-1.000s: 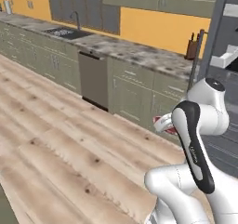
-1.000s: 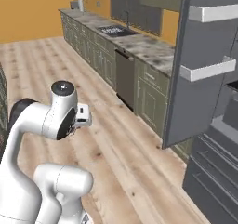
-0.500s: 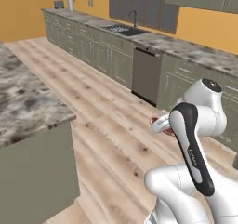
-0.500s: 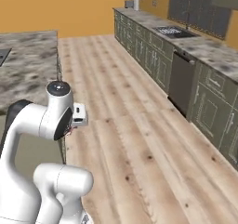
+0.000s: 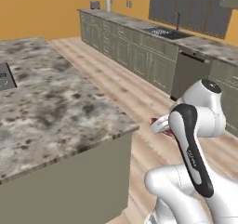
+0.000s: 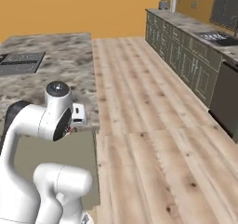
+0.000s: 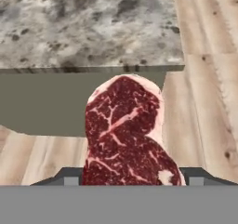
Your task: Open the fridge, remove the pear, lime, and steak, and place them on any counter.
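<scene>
Fingers (image 7: 70, 177) apparently flank steak (image 7: 126, 135).

I log a wood floor (image 5: 139, 88) of pale planks running the length of the room. Beside it stands the wall counter (image 5: 204, 44), stone-topped, over a row of olive cabinets (image 5: 139, 56). Set into the wall counter is a sink (image 5: 165, 31) with a dark faucet (image 5: 177, 19) at its back edge. Below the wall counter, just this side of the sink, sits a dark dishwasher (image 5: 189, 74). At the wall counter's far end I note a toaster (image 5: 95, 5) and a pale upright jar (image 5: 108, 4), near each other. Behind the wall counter rise an orange wall (image 5: 42, 9) and dark upper cabinets (image 5: 195, 7).
</scene>
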Robot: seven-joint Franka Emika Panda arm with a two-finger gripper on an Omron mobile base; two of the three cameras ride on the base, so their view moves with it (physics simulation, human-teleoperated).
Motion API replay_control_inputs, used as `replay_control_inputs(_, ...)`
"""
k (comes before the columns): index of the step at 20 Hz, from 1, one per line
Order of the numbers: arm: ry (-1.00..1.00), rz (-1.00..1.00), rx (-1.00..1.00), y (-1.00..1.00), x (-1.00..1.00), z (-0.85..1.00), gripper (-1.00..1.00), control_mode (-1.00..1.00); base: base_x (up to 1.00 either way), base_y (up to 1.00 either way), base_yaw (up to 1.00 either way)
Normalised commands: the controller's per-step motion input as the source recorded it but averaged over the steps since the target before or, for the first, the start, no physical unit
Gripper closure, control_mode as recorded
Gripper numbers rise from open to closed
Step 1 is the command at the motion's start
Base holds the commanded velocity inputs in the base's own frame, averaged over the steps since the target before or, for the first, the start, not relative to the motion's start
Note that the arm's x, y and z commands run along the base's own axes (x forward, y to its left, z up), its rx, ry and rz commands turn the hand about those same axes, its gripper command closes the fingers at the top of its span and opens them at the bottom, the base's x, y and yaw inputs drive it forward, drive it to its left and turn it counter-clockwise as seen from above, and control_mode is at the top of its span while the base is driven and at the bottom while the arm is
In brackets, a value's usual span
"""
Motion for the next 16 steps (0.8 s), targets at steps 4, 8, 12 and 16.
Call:
replay_control_inputs(4, 0.0, 0.0, 0.0, 0.0, 0.0, 0.0, 1.0, 1.0, 0.97, 1.0, 0.18)
replay_control_inputs(8, 0.1, 0.12, -0.09, 0.72, 0.64, -0.02, 1.0, -1.0, 0.22, 0.25, 0.04)
replay_control_inputs(12, 0.05, 0.12, -0.16, 1.0, 0.97, -0.51, 1.0, -1.0, 0.0, 0.0, 0.0)
replay_control_inputs(16, 0.03, 0.06, -0.18, 0.95, 1.0, -0.9, 1.0, -1.0, 0.0, 0.0, 0.0)
